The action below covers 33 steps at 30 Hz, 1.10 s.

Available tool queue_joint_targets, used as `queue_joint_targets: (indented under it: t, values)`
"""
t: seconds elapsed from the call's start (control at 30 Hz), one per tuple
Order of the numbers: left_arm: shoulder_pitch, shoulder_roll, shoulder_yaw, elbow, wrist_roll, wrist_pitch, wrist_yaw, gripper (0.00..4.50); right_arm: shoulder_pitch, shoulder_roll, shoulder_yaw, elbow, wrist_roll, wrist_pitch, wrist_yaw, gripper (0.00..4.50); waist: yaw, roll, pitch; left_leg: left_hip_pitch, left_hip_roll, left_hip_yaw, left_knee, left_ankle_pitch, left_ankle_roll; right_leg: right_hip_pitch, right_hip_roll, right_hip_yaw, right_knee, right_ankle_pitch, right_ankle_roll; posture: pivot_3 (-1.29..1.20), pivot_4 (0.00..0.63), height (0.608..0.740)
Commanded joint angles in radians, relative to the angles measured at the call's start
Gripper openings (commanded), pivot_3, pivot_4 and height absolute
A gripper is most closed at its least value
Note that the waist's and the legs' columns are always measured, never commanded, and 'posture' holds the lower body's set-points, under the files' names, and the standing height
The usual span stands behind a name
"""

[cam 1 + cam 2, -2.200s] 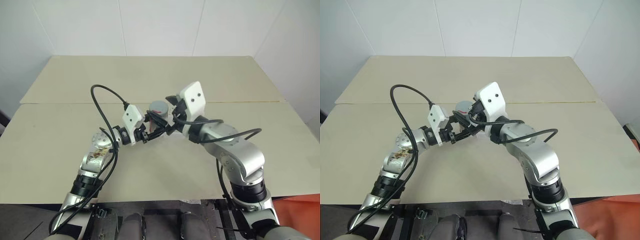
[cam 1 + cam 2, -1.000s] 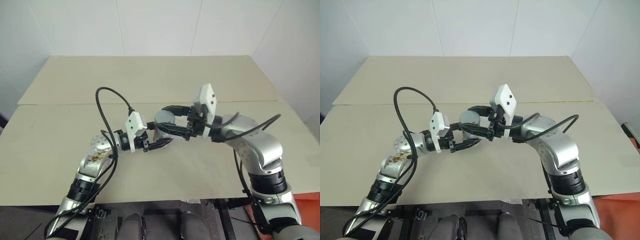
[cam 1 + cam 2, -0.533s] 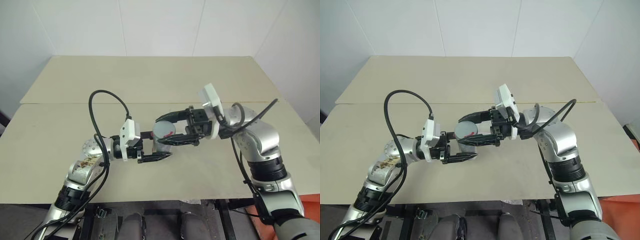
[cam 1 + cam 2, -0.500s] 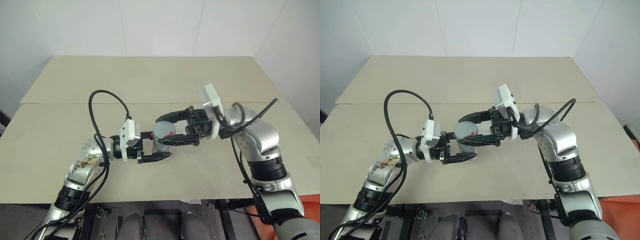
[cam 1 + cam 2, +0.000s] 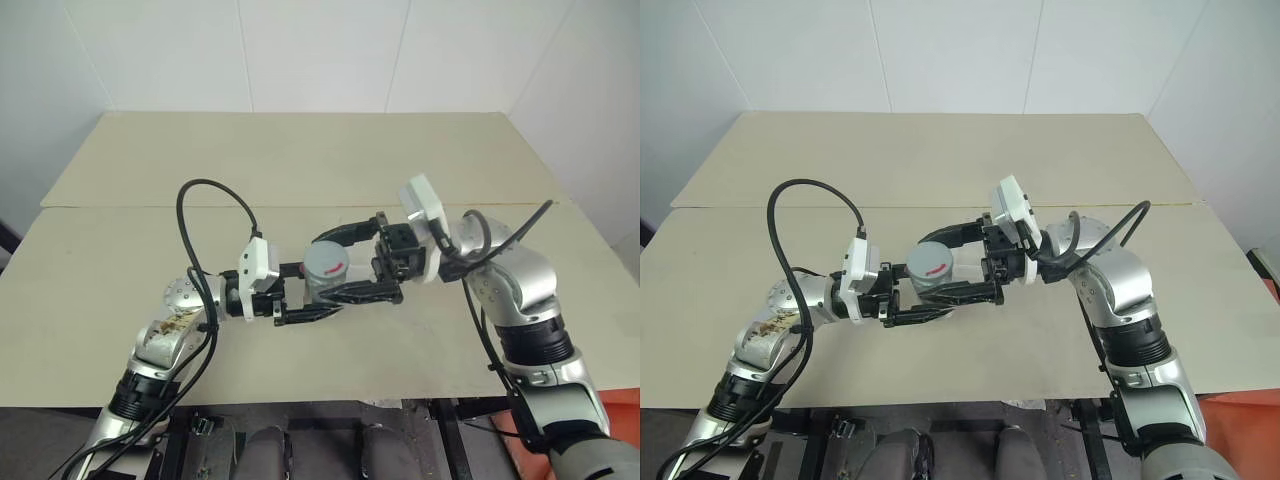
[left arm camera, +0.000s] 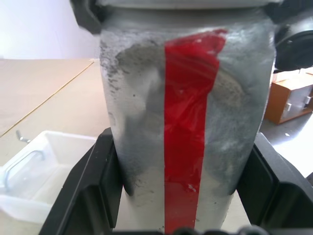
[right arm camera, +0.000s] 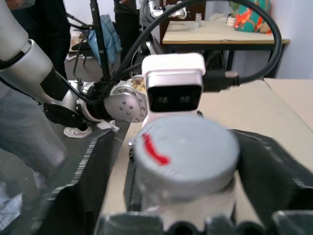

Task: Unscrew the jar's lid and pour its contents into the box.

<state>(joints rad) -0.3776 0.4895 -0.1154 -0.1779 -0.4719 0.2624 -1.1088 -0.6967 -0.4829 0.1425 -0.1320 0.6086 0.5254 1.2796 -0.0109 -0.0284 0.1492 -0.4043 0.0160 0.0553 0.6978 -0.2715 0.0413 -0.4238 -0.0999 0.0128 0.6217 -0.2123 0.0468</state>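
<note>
Left eye view: the left gripper (image 5: 312, 297) clamps the jar (image 5: 322, 272) upright above the table (image 5: 120, 250). The right gripper (image 5: 345, 262) stands spread wide, its fingers either side of the lid (image 7: 186, 152), apparently clear of it. The box (image 6: 34, 171) lies just beyond the left gripper.

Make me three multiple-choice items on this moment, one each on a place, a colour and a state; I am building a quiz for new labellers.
1. Where is the silvery-grey cylindrical jar?
A. Held above the table between both grippers
B. Lying on the table's far edge
C. Inside the box

2. What colour is the stripe on the jar's side?
A. Blue
B. Red
C. Green

3. How do the right gripper's jaws stand?
A. Clamped on the cable
B. Shut tight on nothing
C. Spread on either side of the round grey lid

Key: 1 A, the left gripper grips its body in mid-air; 2 B, the left wrist view shows a red stripe; 3 C, one black finger runs along each side of the lid.
</note>
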Motion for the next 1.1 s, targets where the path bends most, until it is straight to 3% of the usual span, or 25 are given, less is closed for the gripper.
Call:
queue_joint_targets:
  t: [0.03, 0.43, 0.7, 1.1]
  values:
    - [-0.027, -0.014, 0.046, 0.009, 0.009, -0.027, 0.057, 2.79, 0.015, -0.008, -0.024, -0.045, -0.005, -0.004, -0.047, 4.47, 0.0, 0.0, 0.0, 0.0, 0.0, 0.0, 0.0, 0.0, 0.0, 0.0, 0.0, 0.0, 0.0, 0.0, 0.0, 0.0, 0.15, 0.74]
    - [-0.055, -0.119, 0.021, 0.108, 0.165, -0.081, 0.281, 2.79, 0.077, 0.043, -0.108, -0.212, -0.044, 0.05, -0.47, 4.47, 0.003, 0.0, 0.0, 0.0, 0.0, 0.0, 0.0, 0.0, 0.0, 0.0, 0.0, 0.0, 0.0, 0.0, 0.0, 0.0, 0.15, 0.74]
    - [-0.067, -0.179, 0.008, 0.131, 0.226, -0.087, 0.389, 2.79, 0.102, 0.133, -0.047, -0.308, -0.198, 0.121, -0.791, 4.47, 0.002, 0.0, 0.0, 0.0, -0.001, 0.0, 0.0, 0.0, 0.0, 0.0, -0.001, 0.0, 0.0, 0.0, 0.0, 0.0, 0.15, 0.74]
    - [-0.089, -0.224, 0.007, 0.15, 0.272, -0.083, 0.469, 2.79, 0.12, 0.197, 0.026, -0.389, -0.23, 0.178, -0.888, 4.47, -0.001, 0.0, 0.0, 0.0, -0.001, 0.0, 0.0, 0.0, 0.0, 0.0, 0.0, 0.0, 0.0, 0.0, 0.0, 0.0, 0.15, 0.74]
